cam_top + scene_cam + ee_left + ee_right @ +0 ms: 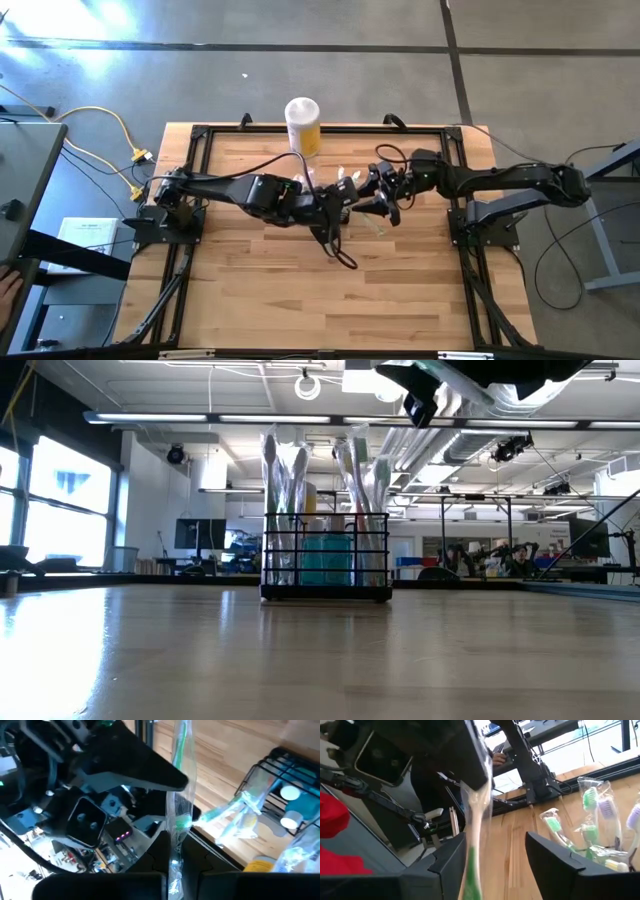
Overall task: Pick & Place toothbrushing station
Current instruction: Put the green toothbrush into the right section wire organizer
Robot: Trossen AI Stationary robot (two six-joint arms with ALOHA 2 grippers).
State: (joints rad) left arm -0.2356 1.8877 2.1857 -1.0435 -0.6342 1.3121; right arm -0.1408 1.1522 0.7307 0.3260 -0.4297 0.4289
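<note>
the toothbrushing station [326,565], a small black wire-mesh basket, stands upright on the wooden counter [400,300] near its middle, packed with wrapped toothbrushes [285,470] that rise above its rim. the yellow-and-white canister [303,124] stands just behind it. the left gripper [172,870] has its fingers pressed tight on a wrapped green toothbrush [181,795]. the right gripper [492,865] is beside it, above the basket, fingers apart around that same toothbrush.
</note>
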